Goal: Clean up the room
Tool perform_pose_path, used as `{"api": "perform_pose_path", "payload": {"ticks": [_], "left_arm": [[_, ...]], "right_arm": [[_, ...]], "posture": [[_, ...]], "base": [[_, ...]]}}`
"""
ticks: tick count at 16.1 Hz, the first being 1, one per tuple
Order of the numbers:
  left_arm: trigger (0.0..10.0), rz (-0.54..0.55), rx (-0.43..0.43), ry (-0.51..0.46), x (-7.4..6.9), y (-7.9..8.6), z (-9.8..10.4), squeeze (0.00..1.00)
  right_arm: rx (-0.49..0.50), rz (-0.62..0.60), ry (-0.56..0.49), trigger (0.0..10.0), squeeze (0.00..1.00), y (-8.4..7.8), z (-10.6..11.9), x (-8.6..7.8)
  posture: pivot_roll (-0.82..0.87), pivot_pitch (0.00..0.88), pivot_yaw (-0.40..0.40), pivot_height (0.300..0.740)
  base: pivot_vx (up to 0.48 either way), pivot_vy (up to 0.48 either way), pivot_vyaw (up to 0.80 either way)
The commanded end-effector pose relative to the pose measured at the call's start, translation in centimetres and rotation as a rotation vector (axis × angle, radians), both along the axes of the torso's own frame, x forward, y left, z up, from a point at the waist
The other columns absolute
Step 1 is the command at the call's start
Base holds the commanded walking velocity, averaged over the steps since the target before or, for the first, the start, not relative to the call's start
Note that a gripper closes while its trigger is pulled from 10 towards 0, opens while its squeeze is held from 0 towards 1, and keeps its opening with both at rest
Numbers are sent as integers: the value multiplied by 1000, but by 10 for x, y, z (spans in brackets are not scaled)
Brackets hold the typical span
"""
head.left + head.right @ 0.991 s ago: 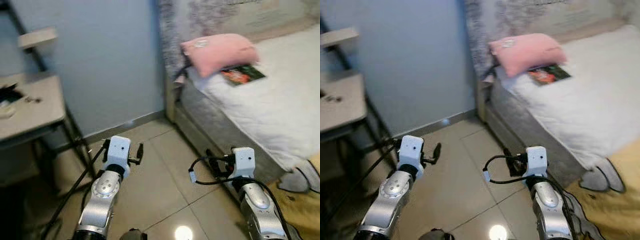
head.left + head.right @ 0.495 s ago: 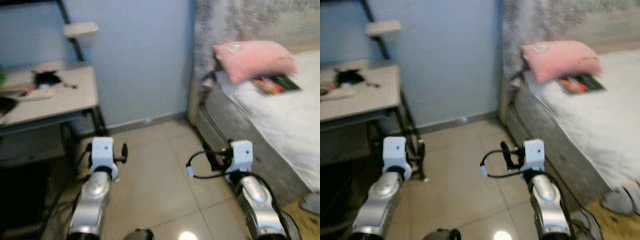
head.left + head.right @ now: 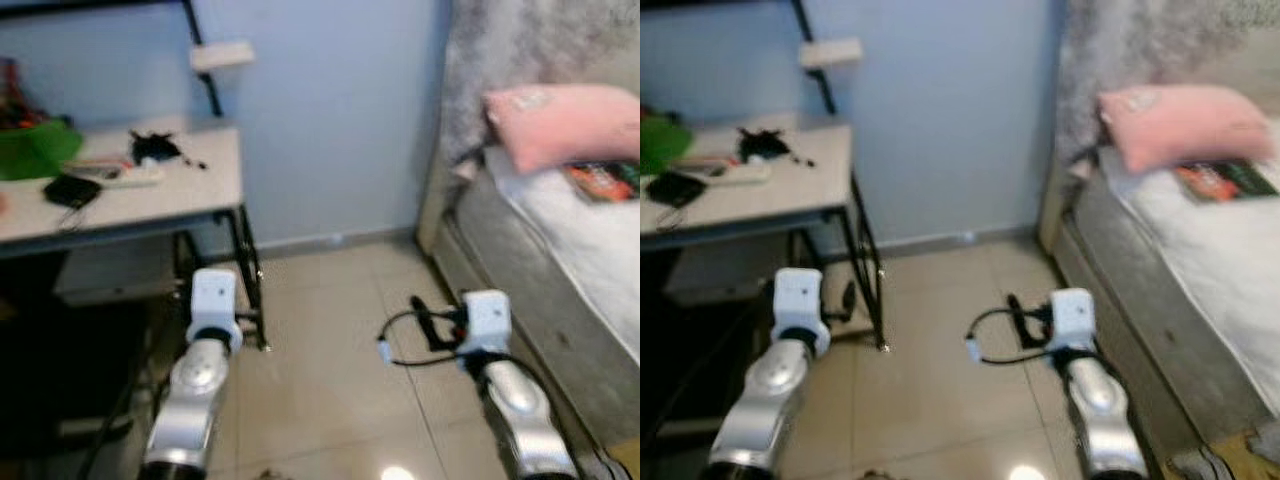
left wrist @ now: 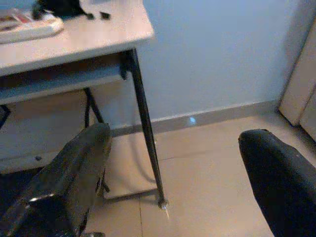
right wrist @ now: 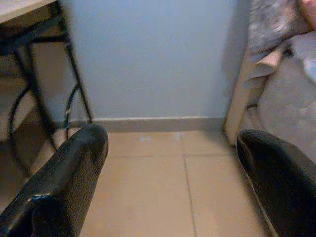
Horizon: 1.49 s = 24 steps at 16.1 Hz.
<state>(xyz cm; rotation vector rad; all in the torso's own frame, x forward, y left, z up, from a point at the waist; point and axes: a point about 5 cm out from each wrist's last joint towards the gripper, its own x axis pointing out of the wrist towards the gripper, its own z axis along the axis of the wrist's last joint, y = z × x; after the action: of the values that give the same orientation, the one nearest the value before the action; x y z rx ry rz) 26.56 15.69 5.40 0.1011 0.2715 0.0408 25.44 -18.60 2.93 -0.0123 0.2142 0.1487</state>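
A pale desk (image 3: 195, 198) stands at the left against the blue wall. On it lie a green object (image 3: 35, 150), a black pouch (image 3: 70, 190), a white power strip (image 3: 125, 177) and a black tangle (image 3: 155, 147). At the right is a bed (image 3: 585, 250) with a pink pillow (image 3: 565, 122) and a colourful magazine (image 3: 605, 180). My left gripper (image 4: 175, 136) is open in front of the desk leg (image 4: 145, 138), holding nothing. My right gripper (image 5: 170, 133) is open over the tiled floor (image 5: 148, 197), facing the wall between desk and bed.
A small white shelf (image 3: 222, 55) hangs on a black upright above the desk. Dark space and a lower shelf (image 4: 59, 81) lie under the desk. Beige tiles (image 3: 330, 330) run between desk and bed. A grey patterned cloth (image 3: 1110, 50) covers the bed's head end.
The camera has swung left: the desk has come further into view and the bed has slid to the right edge. Both arms keep the same raised pose, grippers open.
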Motion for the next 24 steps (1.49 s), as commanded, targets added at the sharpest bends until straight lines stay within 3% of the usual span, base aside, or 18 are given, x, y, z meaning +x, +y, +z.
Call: {"api": "perform_pose_path", "payload": {"ticks": [1, 3, 7, 9, 10, 16, 21, 24], "left_arm": [[10000, 31, 8, -4, 2, 7, 2, 0], [10000, 58, -62, -75, 1, 7, 10, 0], [10000, 70, -55, -131, 8, 9, 20, 0], [10000, 36, -12, -134, 8, 6, 19, 0], [10000, 27, -42, -126, 9, 6, 18, 0], [10000, -66, -26, -122, 18, 9, 19, 0], [10000, -44, 25, -110, 19, 12, 14, 0], [10000, -38, 6, -121, 18, 13, 14, 0]], "right_arm": [[30, -6, -10, 10000, 0, 6, 2, 4], [76, 12, -43, 10000, 0, 9, 8, 6], [67, 42, -62, 10000, 0, 13, 13, 12], [63, 46, -67, 10000, 0, 14, 14, 14], [52, 41, -68, 10000, 0, 14, 14, 15], [40, 27, -50, 10000, 0, 16, 8, 10], [37, 28, -57, 10000, 0, 15, 9, 10], [34, 46, -57, 10000, 0, 17, 9, 10]], "posture": [[-143, 0, 70, 740], [-140, 0, 66, 740], [-134, 0, 57, 740], [-135, 0, 56, 740], [-137, 0, 56, 740], [-151, 0, 74, 740], [-147, 0, 69, 740], [-144, 0, 65, 740]], "base": [[0, 0, 0], [0, 0, 0], [0, 0, 708], [0, 0, 656], [0, 0, 663], [461, 0, -133], [246, 0, 0], [475, 0, 0]]}}
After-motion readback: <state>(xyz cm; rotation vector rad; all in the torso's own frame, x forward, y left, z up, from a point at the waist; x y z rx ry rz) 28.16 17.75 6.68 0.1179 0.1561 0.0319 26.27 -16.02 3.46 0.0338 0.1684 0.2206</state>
